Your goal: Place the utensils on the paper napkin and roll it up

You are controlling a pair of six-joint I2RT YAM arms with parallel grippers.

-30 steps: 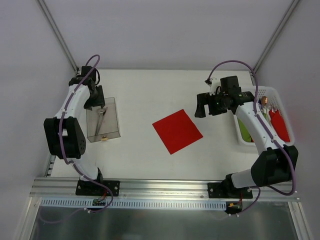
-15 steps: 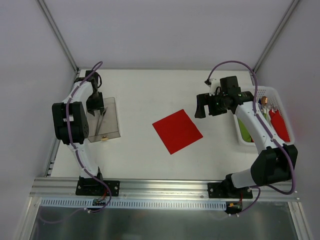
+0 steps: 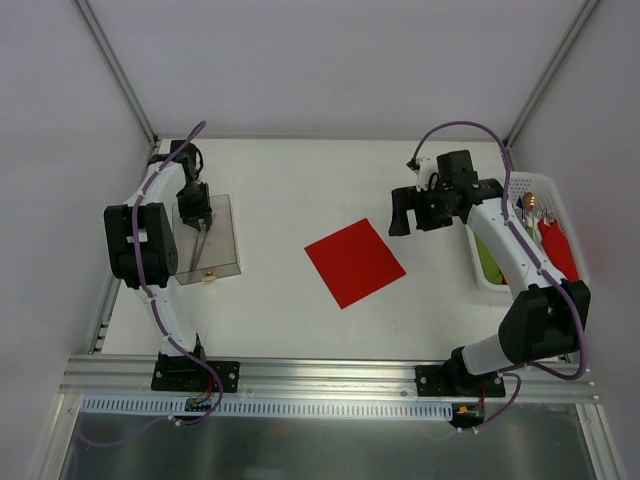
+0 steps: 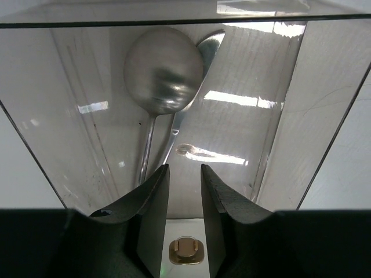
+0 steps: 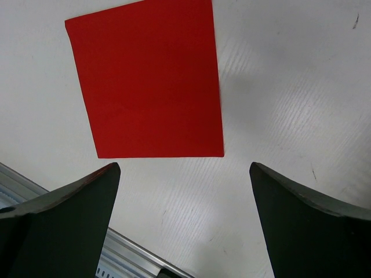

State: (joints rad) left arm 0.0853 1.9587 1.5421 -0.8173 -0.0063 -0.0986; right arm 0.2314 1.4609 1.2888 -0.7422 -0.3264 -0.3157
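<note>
Left hand [image 4: 184,171] reaches down into the far end of a clear container [image 3: 226,258], its two dark fingers [image 4: 148,202] drawn in to a narrow slot with nothing showing in the gap between them. The utensils [image 3: 203,236] lie inside that container: a spoon [image 4: 164,72] with its round bowl toward the far wall, and a second slim silver piece [image 4: 210,43] tucked just behind and to the right of the bowl. Both handles run back toward the hand. The spoon's handle passes to the outer side of the left finger, and the other handle ends at that finger's tip; I cannot tell whether either one is touched. A small gold-coloured piece [image 4: 185,251] lies at the near end, below the fingers.

The container stands at the left side of the white surface [image 3: 300,180]. The paper napkin [image 3: 355,262], red and unrolled, lies flat near the middle, turned at an angle and well apart from the container, with nothing on it.

Right hand [image 3: 403,213] hangs above the surface just beyond the napkin's far right corner, its fingers [image 5: 69,217] spread wide and holding nothing. At the right edge stands a white basket [image 3: 532,179] with red and green rolled bundles [image 3: 558,250] inside.
</note>
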